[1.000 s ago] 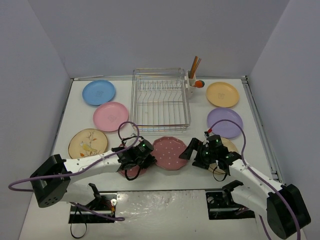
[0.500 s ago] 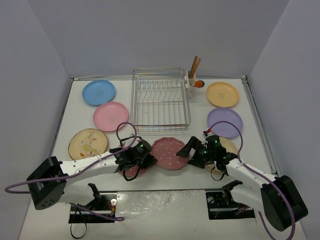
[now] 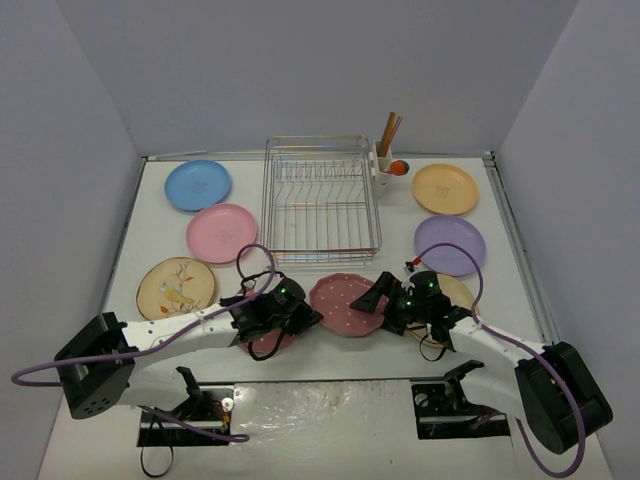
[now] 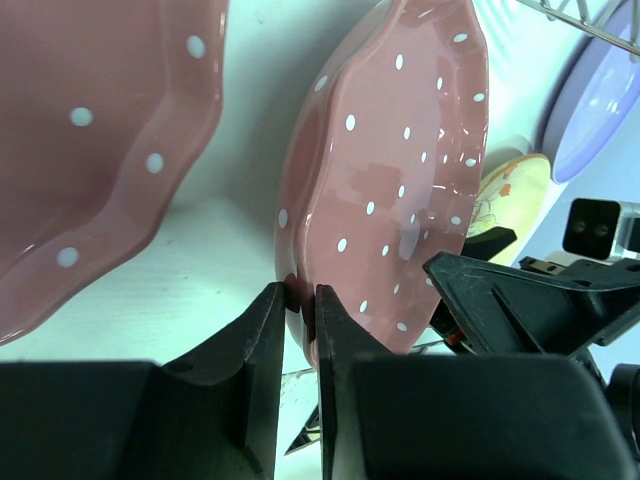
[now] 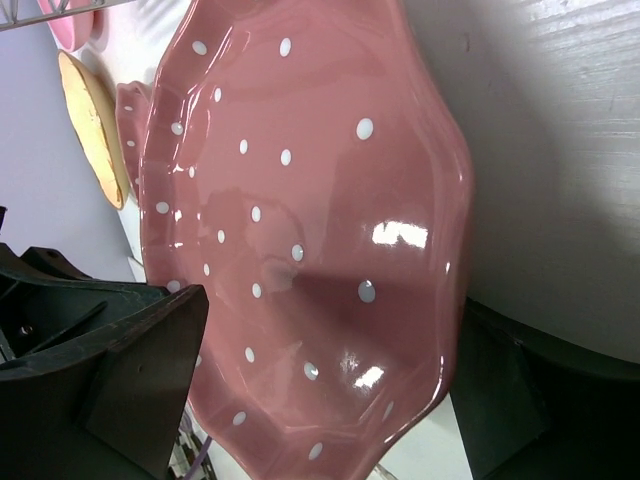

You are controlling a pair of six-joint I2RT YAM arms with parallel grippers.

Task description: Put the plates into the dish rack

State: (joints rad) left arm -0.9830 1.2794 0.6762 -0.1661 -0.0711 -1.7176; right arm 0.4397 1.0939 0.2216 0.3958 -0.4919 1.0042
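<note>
A scalloped dark-pink dotted plate [image 3: 343, 303] lies between my two grippers. My left gripper [image 3: 300, 318] is shut on its left rim; in the left wrist view the fingers [image 4: 298, 300] pinch the plate's edge [image 4: 385, 180], which is tilted up. My right gripper [image 3: 385, 300] is open, its fingers on either side of the plate's right edge [image 5: 300, 230] and starting to close. A second dotted plate [image 3: 268, 342] lies under my left arm and shows in the left wrist view [image 4: 100, 150]. The silver dish rack [image 3: 320, 198] stands empty at the back centre.
Blue [image 3: 197, 185], pink [image 3: 221, 232] and bird-print beige [image 3: 176, 287] plates lie on the left. Orange-yellow [image 3: 445, 188] and lavender [image 3: 449, 245] plates lie on the right, with a beige one [image 3: 458, 292] partly under my right arm. A white utensil cup [image 3: 385, 168] hangs on the rack's right side.
</note>
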